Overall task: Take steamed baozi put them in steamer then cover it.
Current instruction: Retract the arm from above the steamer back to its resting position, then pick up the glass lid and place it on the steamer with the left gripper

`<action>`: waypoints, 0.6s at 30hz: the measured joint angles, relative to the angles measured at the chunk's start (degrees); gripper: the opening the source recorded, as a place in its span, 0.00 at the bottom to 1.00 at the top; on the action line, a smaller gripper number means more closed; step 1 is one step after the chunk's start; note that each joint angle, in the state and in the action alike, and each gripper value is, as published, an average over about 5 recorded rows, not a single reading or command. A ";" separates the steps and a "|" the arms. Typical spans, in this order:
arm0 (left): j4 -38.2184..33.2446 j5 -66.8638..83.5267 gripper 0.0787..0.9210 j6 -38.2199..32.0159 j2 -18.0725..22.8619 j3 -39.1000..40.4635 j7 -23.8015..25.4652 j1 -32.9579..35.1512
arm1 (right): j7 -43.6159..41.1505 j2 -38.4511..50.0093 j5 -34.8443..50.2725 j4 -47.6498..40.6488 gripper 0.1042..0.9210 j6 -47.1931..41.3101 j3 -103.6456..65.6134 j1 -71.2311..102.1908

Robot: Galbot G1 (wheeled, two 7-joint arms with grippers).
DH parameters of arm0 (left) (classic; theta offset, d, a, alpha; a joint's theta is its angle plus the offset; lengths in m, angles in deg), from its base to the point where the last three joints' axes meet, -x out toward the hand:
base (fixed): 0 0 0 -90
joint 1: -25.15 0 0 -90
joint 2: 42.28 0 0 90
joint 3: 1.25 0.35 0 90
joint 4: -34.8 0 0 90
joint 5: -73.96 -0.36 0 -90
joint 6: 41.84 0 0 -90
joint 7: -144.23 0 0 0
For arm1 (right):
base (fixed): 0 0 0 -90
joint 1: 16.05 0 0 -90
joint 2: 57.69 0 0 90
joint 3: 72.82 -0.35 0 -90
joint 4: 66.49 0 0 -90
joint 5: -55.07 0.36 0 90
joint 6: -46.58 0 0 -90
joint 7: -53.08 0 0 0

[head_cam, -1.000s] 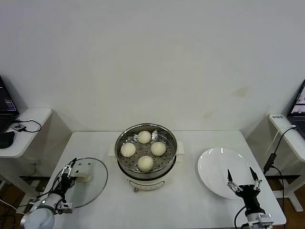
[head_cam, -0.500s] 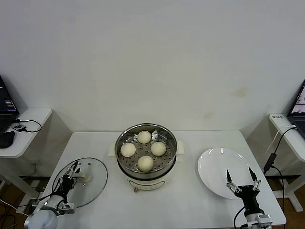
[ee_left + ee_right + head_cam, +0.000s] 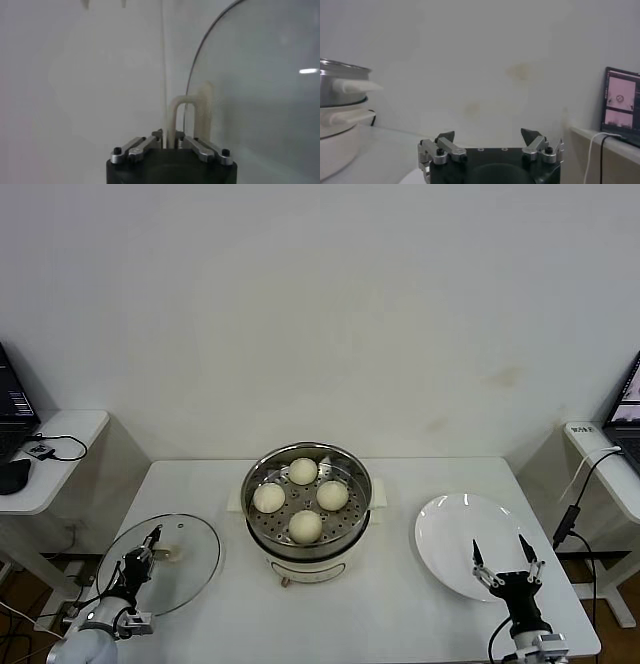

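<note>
Baozi (image 3: 303, 472), all four, already sit in the steamer (image 3: 306, 537) mid-bench, so the left claw (image 3: 143, 550) is clamped on the cover (image 3: 195, 559) handle, while the right claw (image 3: 506, 573) idles wide over the plate (image 3: 447, 534).

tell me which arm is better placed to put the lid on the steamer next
Left. The left hand is already shut on the cover at its handle, on the steamer's left. The right hand hangs open over the white plate, far from the cover. All four baozi already sit inside.

L hand (image 3: 143, 550) clamped, low front-left; R hand (image 3: 507, 559) spread, low front-right.
</note>
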 measured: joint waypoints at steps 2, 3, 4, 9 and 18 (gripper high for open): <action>-1.55 0.32 0.08 0.80 -0.09 -0.51 0.16 0.74 | 0.00 0.02 -0.16 0.10 0.88 0.09 0.03 0.08; -2.49 0.51 0.08 1.31 -0.17 -0.81 0.31 1.16 | 0.00 0.03 -0.26 0.15 0.88 0.15 0.04 0.15; -3.57 0.73 0.08 1.92 -0.27 -1.15 0.54 1.62 | 0.00 0.06 -0.35 0.18 0.88 0.21 0.06 0.21; -10.21 1.99 0.08 6.00 -1.08 -3.39 2.52 3.76 | 0.01 0.26 -0.85 0.31 0.88 0.52 0.12 0.45; -22.43 6.67 0.08 13.94 -4.06 -5.83 7.90 4.85 | 0.00 0.73 -1.56 0.71 0.88 0.83 0.22 0.84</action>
